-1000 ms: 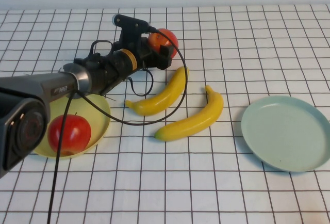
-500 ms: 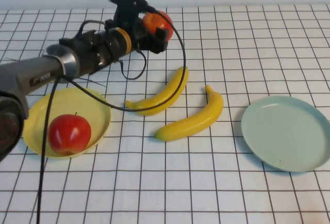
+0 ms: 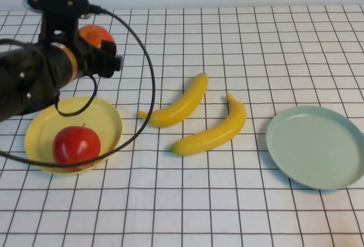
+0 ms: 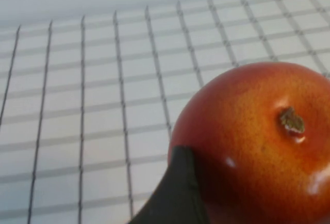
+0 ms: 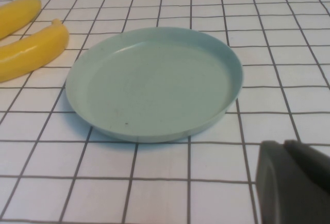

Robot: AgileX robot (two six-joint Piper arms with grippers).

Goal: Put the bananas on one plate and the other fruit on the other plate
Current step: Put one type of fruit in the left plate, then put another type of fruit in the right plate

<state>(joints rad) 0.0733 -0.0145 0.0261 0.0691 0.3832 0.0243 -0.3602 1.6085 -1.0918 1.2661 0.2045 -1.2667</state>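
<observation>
- The second apple point(image 3: 94, 33) was up off the table, clamped in the left gripper point(image 3: 103, 46), hanging beyond the far edge of the yellow plate point(image 3: 108, 123). In the left wrist view you could see the stem dimple and one dark finger point(image 4: 175, 193) pressed right against the skin, so the jaws were wide but definitely gripping it.
- The other apple point(image 3: 76, 146) was already sitting in the yellow plate, towards its near side.
- So I'd say this was the carry step: apple number two on its way to join the first.
- Next move, as I read it: bring it over the bare part of the plate, lower it beside the first apple without bumping it, then let go.
- Both bananas point(image 3: 193, 117) were on the table, mid-way between the plates, untouched.
- The mint-green plate point(image 3: 341, 174) had nothing in it.
- The right gripper point(image 5: 294, 182) was shut, parked just near that plate.
</observation>
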